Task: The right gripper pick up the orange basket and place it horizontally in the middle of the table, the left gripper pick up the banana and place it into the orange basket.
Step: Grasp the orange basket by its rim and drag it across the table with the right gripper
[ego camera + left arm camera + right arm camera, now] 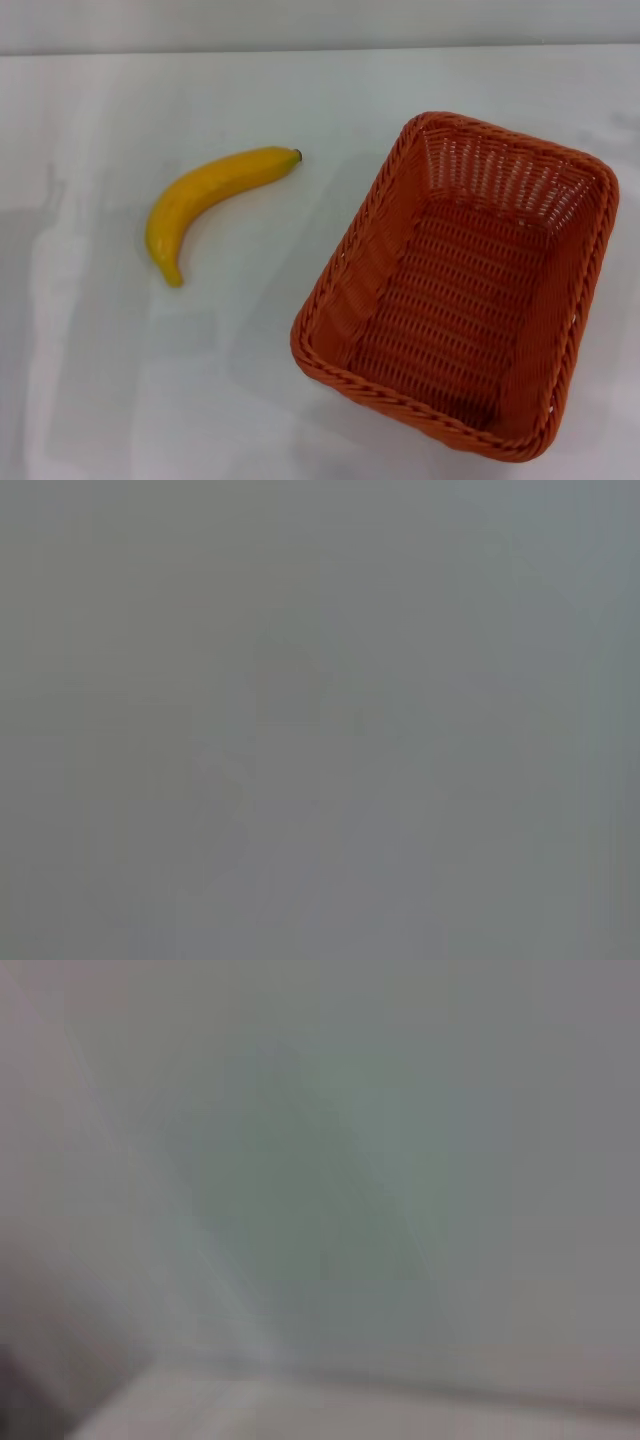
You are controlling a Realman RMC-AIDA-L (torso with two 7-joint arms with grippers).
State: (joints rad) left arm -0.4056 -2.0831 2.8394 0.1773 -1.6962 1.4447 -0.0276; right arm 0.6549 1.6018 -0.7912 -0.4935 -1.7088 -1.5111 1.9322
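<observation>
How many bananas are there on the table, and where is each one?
1. The banana lies on the table at the robot's left, outside the orange basket and apart from it. The basket looks empty, and no gripper is visible.

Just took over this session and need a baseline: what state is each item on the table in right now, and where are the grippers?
orange basket: upright, open side up, nothing inside, on the robot's right, set at an angle, not held.
banana: lying on its side on the table, left of the basket, apart from it, not held.
Left gripper: not in view.
Right gripper: not in view.
</observation>
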